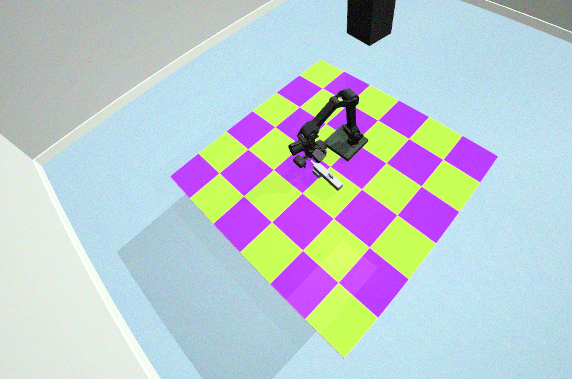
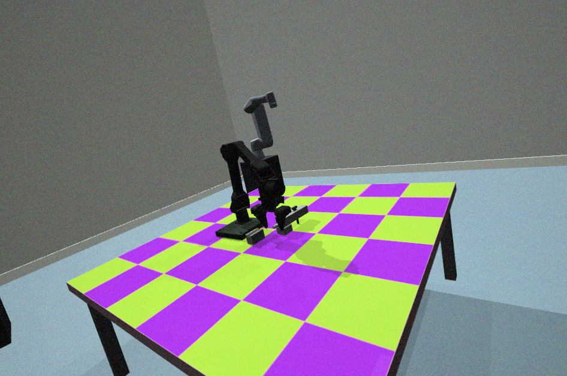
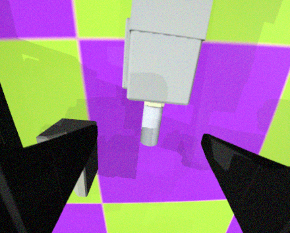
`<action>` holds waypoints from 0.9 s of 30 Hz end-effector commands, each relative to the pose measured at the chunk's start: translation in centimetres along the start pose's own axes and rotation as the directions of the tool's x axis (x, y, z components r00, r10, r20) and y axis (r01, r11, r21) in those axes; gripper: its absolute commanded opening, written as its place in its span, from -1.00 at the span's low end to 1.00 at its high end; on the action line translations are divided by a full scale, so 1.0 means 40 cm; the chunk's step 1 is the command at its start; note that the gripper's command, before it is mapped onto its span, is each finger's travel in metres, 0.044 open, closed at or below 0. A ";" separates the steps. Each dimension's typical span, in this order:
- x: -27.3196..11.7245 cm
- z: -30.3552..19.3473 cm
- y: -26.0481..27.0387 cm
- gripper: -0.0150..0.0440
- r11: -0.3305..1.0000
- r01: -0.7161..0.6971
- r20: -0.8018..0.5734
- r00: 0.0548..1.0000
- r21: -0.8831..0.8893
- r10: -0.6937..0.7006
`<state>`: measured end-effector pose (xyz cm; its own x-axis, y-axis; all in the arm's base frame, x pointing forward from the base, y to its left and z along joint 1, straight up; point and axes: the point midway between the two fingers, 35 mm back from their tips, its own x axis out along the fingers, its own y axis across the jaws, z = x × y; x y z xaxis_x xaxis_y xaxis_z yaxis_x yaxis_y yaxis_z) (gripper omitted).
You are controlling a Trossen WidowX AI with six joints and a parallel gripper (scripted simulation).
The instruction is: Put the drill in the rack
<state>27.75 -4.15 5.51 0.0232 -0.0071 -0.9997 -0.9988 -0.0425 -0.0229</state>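
Note:
The pale grey holder stands in front of the arm base, with a small bluish key on its top. The key is out of the wrist view. A thin whitish drill sticks out of the holder's near end. My gripper is open and empty, low over the table, its fingers spread to either side of the drill's free end in the wrist view. The small grey rack stands beside the fingers, partly hidden behind the left finger in the wrist view.
The arm's dark base plate sits behind the rack on the checkered table. A small grey block is under the holder's near end. Another arm stands on a black pedestal beyond the table.

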 end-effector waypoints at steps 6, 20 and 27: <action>0.037 0.012 0.003 1.00 1.000 -0.003 0.005 1.000 0.004 0.003; 0.056 0.017 0.004 0.56 1.000 -0.001 0.001 1.000 0.000 0.001; 0.056 0.017 0.004 -0.07 1.000 -0.001 0.001 1.000 0.000 0.001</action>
<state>27.61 -3.50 3.21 0.0210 -0.0062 -0.9998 -0.9989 -0.0427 -0.0207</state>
